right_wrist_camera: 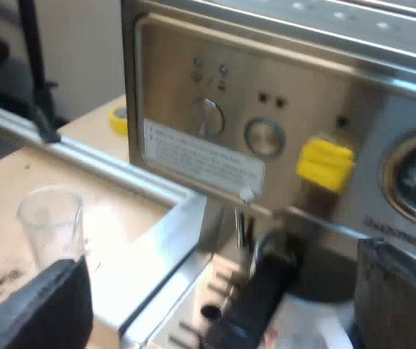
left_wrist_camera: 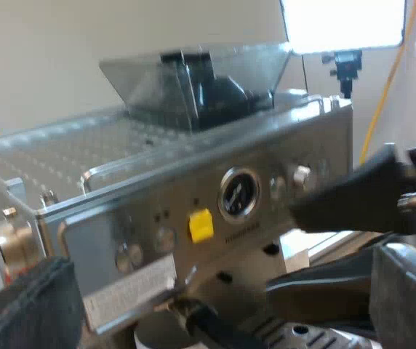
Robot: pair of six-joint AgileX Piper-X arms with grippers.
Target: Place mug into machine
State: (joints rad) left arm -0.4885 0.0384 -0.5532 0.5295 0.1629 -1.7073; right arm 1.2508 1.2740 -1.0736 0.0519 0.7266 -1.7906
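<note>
The left gripper faces the espresso machine at a slant. It is raised enough that the left wrist view takes in the dimpled steel top and the bean hopper, a smoky clear funnel with a dark core. Its blunt black fingers stand wide apart with nothing between them.

Across the brushed-steel front run round knobs, a blocky yellow tag and a round glass-faced gauge. Under the front the holder's dark handle juts out. Just beside it sits a pale rounded rim, the mug as far as I can tell. Whether it rests on the slotted drip tray I cannot tell.

The right gripper sits lower and closer to the front, fingers spread wide and holding nothing. In the left wrist view its tapered black fingers point at the front near the gauge.

The right wrist view adds a white printed label under the knobs. It also gives a clear, tapered measuring glass standing upright on the pale wooden table, apart from the machine, and a yellow roll of tape farther off
</note>
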